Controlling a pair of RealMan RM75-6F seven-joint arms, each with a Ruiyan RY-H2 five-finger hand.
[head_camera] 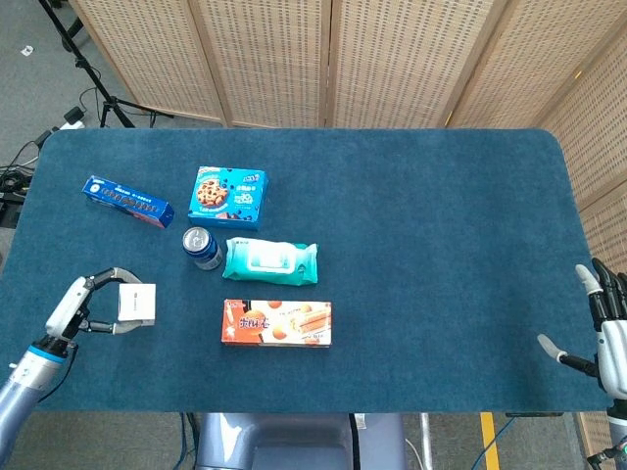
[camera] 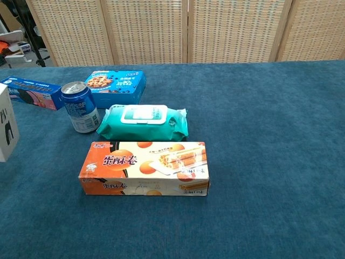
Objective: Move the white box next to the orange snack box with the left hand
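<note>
The white box (head_camera: pixel 136 304) is near the table's front left, gripped by my left hand (head_camera: pixel 86 305); one finger reaches over its far side and another under its near side. In the chest view the white box (camera: pixel 5 128) shows upright at the left edge, while the hand itself stays out of frame. The orange snack box (head_camera: pixel 276 323) lies flat to the right of it, a clear gap apart, and appears again as the orange snack box (camera: pixel 144 167) in the chest view's centre. My right hand (head_camera: pixel 605 333) hovers at the table's front right corner, fingers apart, holding nothing.
A blue can (head_camera: pixel 201 245) and a teal wipes pack (head_camera: pixel 271 261) sit just behind the snack box. Further back are a blue cookie box (head_camera: pixel 230 196) and a long blue box (head_camera: pixel 127 201). The blue table (head_camera: pixel 441 245) ends just in front of the snack box.
</note>
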